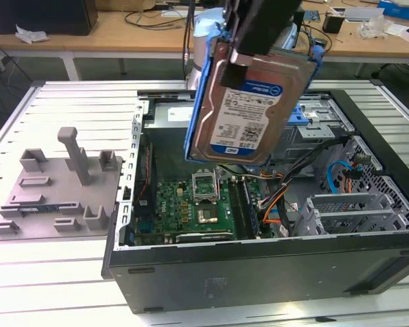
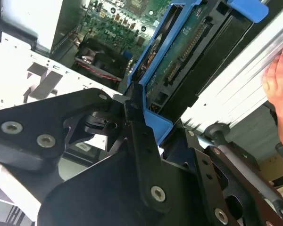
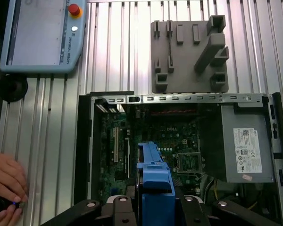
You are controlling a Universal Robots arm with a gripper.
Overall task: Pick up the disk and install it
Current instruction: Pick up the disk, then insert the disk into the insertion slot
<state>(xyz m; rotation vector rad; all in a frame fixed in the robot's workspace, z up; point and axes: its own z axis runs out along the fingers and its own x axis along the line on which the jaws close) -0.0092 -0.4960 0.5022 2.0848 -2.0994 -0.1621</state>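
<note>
Exterior view: the black gripper (image 1: 249,51) clamps the flat silver metal disk (image 1: 249,112), blue plastic frame (image 1: 195,116) around it, tilted above the open black computer case (image 1: 259,279). Second wrist view: fingers (image 2: 141,136) pinch the frame's edge. First wrist view: the disk hangs over the green motherboard (image 3: 179,136).

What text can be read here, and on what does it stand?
White-and-blue label on the flat silver metal disk: WD, the rest too small to read.
White label on the grey boxy power supply: too small to read.
Print on the grey flat pendant: unreadable.
</note>
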